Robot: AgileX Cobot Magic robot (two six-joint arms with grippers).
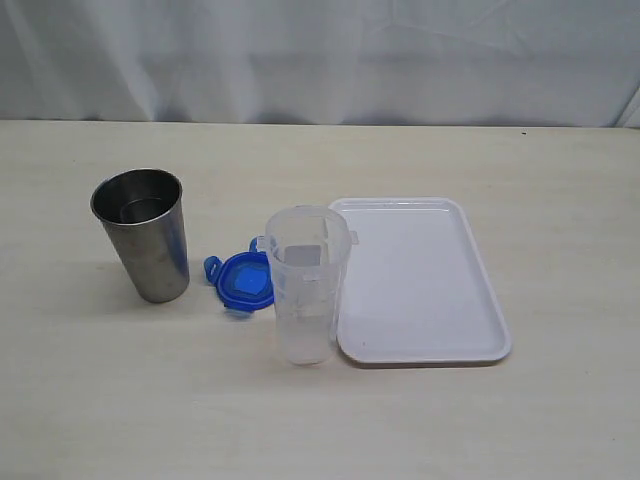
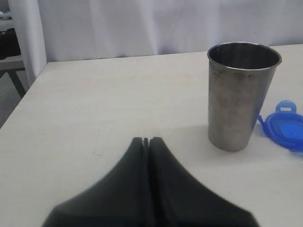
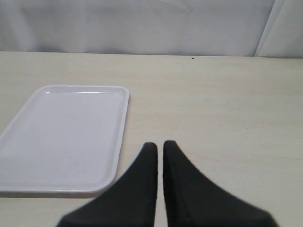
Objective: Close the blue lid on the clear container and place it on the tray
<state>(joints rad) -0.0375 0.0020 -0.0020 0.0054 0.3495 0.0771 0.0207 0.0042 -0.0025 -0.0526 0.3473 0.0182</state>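
Observation:
The clear container (image 1: 305,290) stands upright and uncovered on the table, just left of the white tray (image 1: 420,280). Behind its left side the blue lid (image 1: 243,280) lies flat on the table, partly hidden by it. Neither gripper shows in the exterior view. In the left wrist view my left gripper (image 2: 146,140) is shut and empty, short of the steel cup, with the blue lid's (image 2: 284,126) edge beyond. My right gripper (image 3: 160,144) holds nothing, its fingers almost touching, beside the tray's (image 3: 66,137) corner. Neither wrist view shows the container.
A steel cup (image 1: 145,235) stands upright left of the lid, close ahead of the left gripper, steel cup (image 2: 239,94). A white curtain hangs behind the far table edge. The table's left edge shows in the left wrist view.

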